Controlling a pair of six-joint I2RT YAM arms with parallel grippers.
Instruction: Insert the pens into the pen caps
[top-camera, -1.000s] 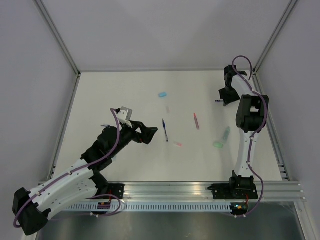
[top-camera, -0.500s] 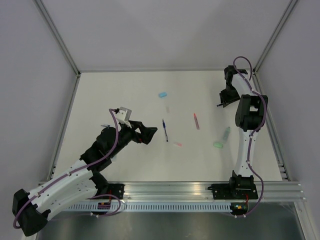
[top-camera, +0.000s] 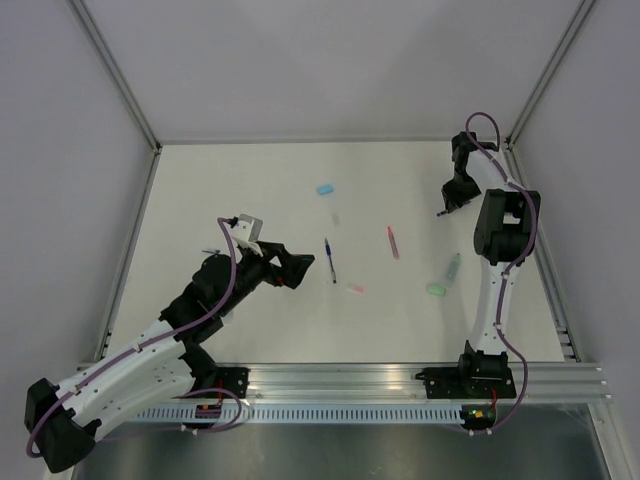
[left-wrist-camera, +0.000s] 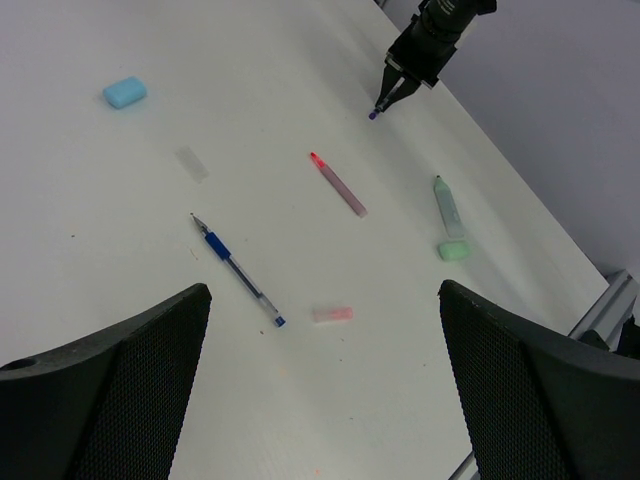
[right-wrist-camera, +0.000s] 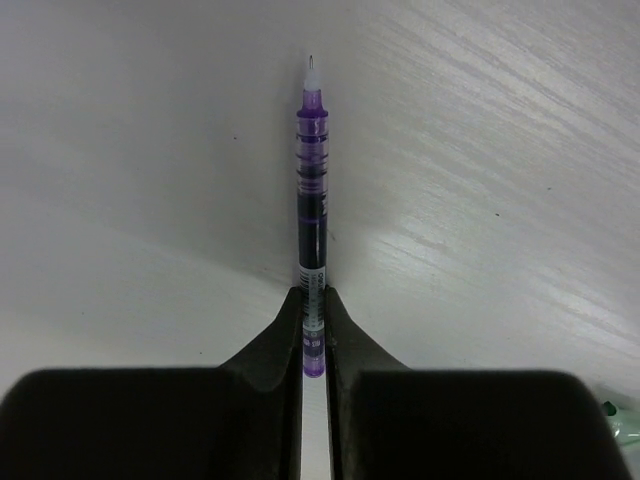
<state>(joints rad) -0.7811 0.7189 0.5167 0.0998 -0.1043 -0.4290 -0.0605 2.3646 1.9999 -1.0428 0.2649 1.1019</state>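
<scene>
My right gripper (right-wrist-camera: 314, 300) is shut on the rear end of a purple pen (right-wrist-camera: 313, 200), whose tip points away over the table. From above, this gripper (top-camera: 444, 206) is at the far right. My left gripper (top-camera: 296, 268) hangs open and holds nothing; its fingers (left-wrist-camera: 100, 400) frame the table. A dark blue pen (top-camera: 329, 261) lies just right of it. A pink pen (top-camera: 392, 242) lies further right. A pale green marker (top-camera: 451, 268) lies beside a green cap (top-camera: 435, 289). A pink cap (left-wrist-camera: 331, 315), a light blue cap (top-camera: 325, 188) and a clear cap (left-wrist-camera: 192, 163) lie loose.
Aluminium rails (top-camera: 130, 250) border the white table on the left, right and back, with grey walls behind them. A slotted rail (top-camera: 400, 380) runs along the near edge by both arm bases.
The right gripper's jaws closed on the purple pen and the gripper shifted slightly. The left arm has stayed where it was, open.
</scene>
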